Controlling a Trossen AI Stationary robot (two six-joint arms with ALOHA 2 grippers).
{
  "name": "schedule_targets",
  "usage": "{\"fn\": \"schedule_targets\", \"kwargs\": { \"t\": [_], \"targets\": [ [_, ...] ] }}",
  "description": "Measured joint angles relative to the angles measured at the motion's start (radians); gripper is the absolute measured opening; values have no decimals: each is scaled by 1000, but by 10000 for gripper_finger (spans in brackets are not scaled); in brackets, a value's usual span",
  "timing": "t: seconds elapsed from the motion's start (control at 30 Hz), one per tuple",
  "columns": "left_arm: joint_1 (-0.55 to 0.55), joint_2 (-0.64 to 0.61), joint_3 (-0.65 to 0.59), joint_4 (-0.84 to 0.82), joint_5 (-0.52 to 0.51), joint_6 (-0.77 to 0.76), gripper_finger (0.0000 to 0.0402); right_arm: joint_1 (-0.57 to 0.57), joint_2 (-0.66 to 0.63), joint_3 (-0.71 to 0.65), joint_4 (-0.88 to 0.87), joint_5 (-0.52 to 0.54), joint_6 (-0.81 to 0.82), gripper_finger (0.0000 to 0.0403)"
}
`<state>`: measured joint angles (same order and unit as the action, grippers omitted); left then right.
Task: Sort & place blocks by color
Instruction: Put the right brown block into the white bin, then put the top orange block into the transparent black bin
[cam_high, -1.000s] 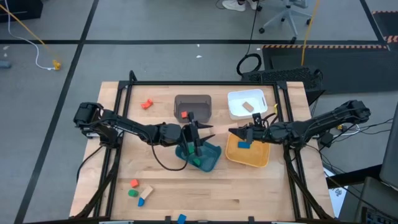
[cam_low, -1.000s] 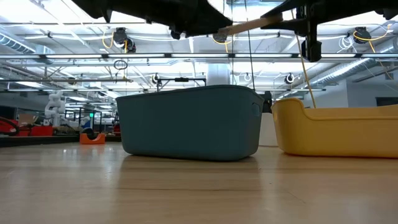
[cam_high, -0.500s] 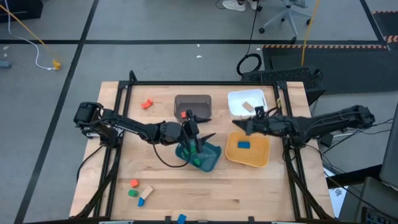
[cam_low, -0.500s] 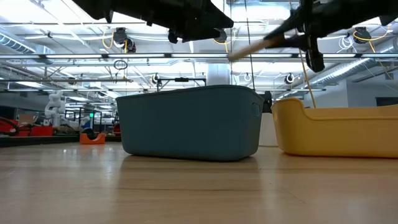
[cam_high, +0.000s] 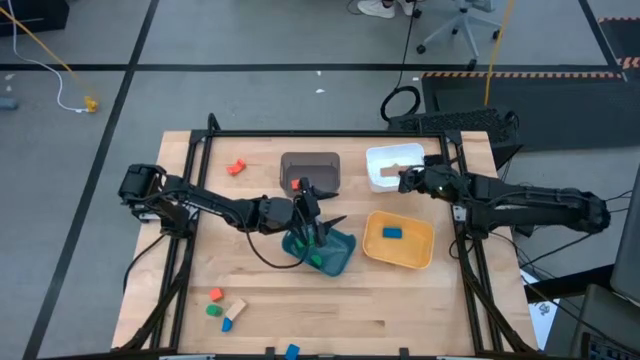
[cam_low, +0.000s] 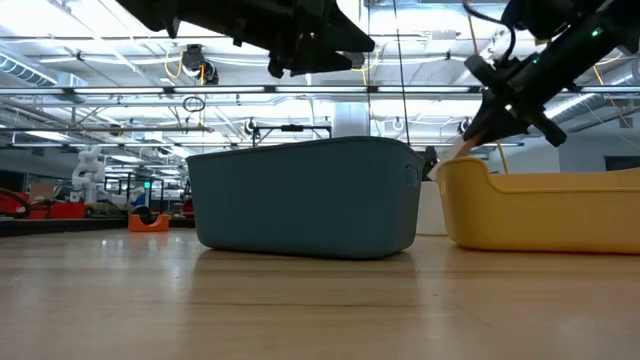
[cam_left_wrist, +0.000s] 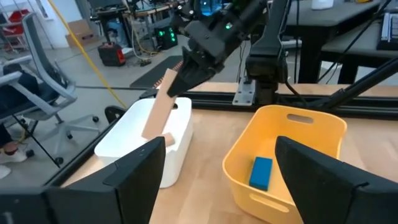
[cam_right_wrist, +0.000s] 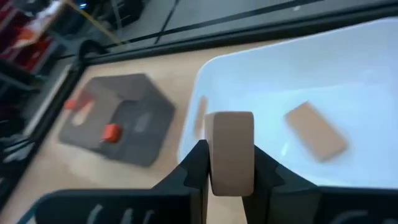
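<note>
The right gripper (cam_high: 408, 180) has swung over from the yellow tray (cam_high: 420, 254) to the white tray (cam_high: 385, 155), pinching a plain wood bar (cam_left_wrist: 158, 114). The drop looks close.

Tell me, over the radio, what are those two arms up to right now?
Right gripper shut on plain light wood bar, above white tray. Left gripper open over teal tray. Nothing blocking.

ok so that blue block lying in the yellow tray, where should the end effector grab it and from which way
Probably from straight above. The blue block lies flat near the middle of the yellow tray, and the tray's raised walls block a sideways approach. Close the fingers across its two long sides, the narrower span.
</note>
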<state>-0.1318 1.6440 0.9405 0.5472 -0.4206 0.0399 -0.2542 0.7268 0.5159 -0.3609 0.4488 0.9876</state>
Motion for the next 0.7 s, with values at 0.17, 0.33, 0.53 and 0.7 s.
{"fn": "schedule_targets", "kwargs": {
  "t": [0.17,0.33,0.53,0.7],
  "targets": [
    [0,0,0,0,0,-48,299,-81,33,0,-3,0,-47,72],
    [0,0,0,0,-1,-137,299,-143,61,0,-7,-4,-54,88],
    [0,0,0,-39,-1,-154,299,-186,74,0,-5,-7,-70,115],
    [1,0,0,-113,-1,-150,298,-199,61,0,68,-34,-125,154]
  ]
}}
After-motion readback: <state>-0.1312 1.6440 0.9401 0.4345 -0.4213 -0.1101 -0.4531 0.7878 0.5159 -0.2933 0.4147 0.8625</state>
